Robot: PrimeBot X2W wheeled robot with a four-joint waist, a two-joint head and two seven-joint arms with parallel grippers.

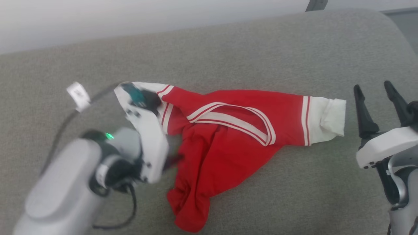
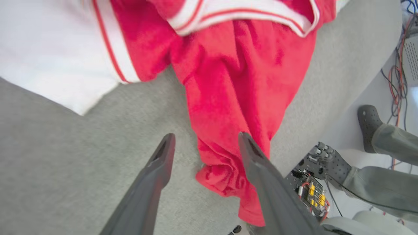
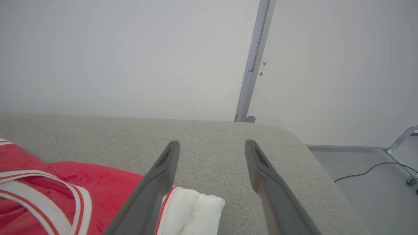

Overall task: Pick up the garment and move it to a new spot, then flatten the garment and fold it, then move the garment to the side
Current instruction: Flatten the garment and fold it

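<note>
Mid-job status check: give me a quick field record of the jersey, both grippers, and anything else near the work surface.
garment: red jersey, crumpled, lying on the grey padded surface
left arm: left gripper open, fingers either side of the jersey's bunched red end, nothing clamped
right arm: right gripper open, beside the jersey's white end, apart from it
bystander: person's shoe on the floor past the surface edge
task stage: jersey not yet flattened or folded
</note>
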